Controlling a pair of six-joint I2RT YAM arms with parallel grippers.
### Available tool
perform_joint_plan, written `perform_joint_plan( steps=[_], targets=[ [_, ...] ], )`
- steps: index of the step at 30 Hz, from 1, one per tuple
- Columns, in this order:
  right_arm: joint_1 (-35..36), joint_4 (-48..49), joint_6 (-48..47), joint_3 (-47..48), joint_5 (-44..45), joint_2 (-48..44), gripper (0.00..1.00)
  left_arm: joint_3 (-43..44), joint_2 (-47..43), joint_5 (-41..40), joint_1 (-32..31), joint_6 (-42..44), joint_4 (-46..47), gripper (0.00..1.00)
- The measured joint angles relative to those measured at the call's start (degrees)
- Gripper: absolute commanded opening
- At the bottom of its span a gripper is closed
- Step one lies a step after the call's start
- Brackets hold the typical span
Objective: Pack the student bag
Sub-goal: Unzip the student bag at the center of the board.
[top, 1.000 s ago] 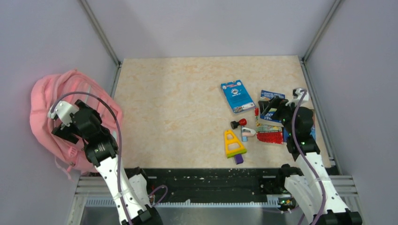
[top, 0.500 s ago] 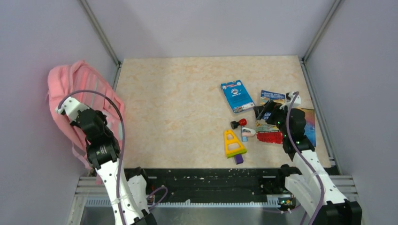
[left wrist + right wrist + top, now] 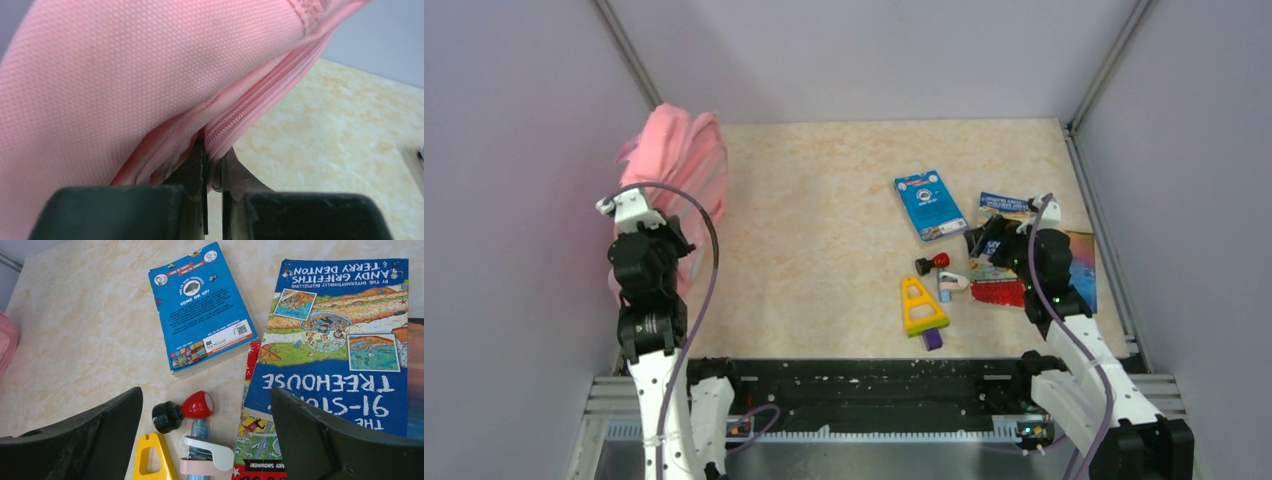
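The student bag (image 3: 686,158) is a pink fabric backpack, hanging lifted over the table's back left corner. My left gripper (image 3: 213,150) is shut on a fold of its pink fabric beside the zipper seam (image 3: 260,95). The bag fills most of the left wrist view. My right gripper (image 3: 205,395) hangs open above the items at the right, with nothing between its fingers. Below it lie a red-and-black stamp (image 3: 182,411) and a pink-and-white stapler (image 3: 207,457).
A small blue book (image 3: 930,205) lies right of centre. A blue Treehouse book (image 3: 340,340) rests on other books (image 3: 1079,270) near the right wall. A yellow triangle ruler (image 3: 919,305) and a purple piece (image 3: 933,338) lie near the front edge.
My left gripper has shut on the bag and swung it toward the back and to the right, from outside the left rail to over the table's back left corner. The right gripper shifted slightly left.
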Motion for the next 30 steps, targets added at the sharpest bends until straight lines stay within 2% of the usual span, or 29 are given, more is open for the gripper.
perform_joint_plan(
  steps=[12,21,30],
  targets=[
    [0.1,0.5,-1.3,0.0,-0.9,-2.3,0.95,-1.8,-0.2,10.2,-8.6,2.0,0.4,0.0],
    [0.8,7.4,-2.0,0.0,-13.9,0.7,0.95,1.6,4.5,18.6,-13.6,0.6,0.5,0.0],
    [13.3,7.7,-8.3,7.6,-18.4,6.2,0.94,4.6,8.4,32.6,-17.5,-4.7,1.5,0.0]
  ],
)
